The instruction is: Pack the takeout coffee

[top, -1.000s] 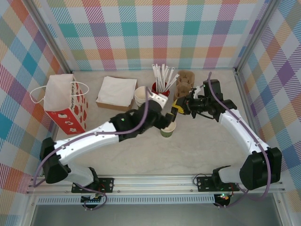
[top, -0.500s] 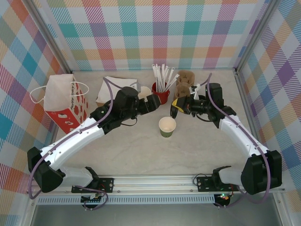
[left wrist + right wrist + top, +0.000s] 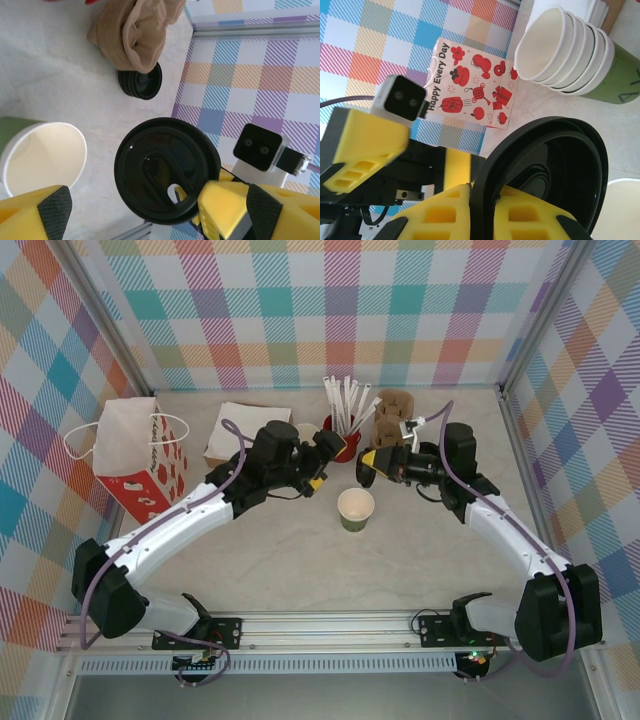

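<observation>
Checked walls (image 3: 300,310) box in a pale worktop (image 3: 300,560); green cup (image 3: 356,510) stands lidless mid-worktop. Left pincer (image 3: 324,463), right at the cup a sec ago, is now spread wide & pulled back a little to its left. Right pincer (image 3: 375,460) pinches black lid (image 3: 167,170) just far-right of cup, so capping prob. comes next, gift bag (image 3: 140,465) after.

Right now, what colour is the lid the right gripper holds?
Black; the lid shows best in the right wrist view.

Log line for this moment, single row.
left gripper: open, empty | right gripper: shut on black lid | green cup: upright, unlidded
</observation>
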Tool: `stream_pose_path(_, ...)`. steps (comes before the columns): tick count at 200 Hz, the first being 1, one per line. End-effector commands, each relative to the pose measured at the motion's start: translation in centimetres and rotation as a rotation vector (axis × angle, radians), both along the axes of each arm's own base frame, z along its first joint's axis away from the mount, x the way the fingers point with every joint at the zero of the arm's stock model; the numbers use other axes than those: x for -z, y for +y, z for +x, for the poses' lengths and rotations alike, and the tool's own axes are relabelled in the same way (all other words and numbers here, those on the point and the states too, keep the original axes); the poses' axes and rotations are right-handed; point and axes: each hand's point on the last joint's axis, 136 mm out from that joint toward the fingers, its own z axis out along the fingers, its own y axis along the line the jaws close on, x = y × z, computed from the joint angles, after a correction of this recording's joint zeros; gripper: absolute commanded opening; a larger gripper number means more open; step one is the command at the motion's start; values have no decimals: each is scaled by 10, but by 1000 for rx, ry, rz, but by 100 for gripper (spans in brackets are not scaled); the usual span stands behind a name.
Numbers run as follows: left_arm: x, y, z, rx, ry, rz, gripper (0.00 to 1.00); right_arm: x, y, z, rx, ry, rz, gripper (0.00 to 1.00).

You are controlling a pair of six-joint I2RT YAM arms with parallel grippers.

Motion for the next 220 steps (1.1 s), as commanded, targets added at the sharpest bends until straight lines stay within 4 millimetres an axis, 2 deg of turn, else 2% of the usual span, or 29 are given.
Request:
stream_pose_path(1,-3,-12,3,10,46,-97,92,-24,6,-8,-42,-130,37,8)
stream_pose_path(36,3,-23,4,38,75,-131,92,-28,17,-14,-73,-153,48,7)
stream_pose_path(82,7,-29,6,41,95,-160,91,-31,25,-18,-94,-164,54,8)
stream_pose_path(127,8,-31,6,32,105,-199,82,-36,26,-17,-85,-167,73,8)
stream_pose_path(192,1,-30,7,18,104,-239,77,-36,27,-16,-67,-158,83,8)
stream_pose_path(220,-4,-33,7,24,107,-269,80,-32,28,-15,-60,-150,78,8)
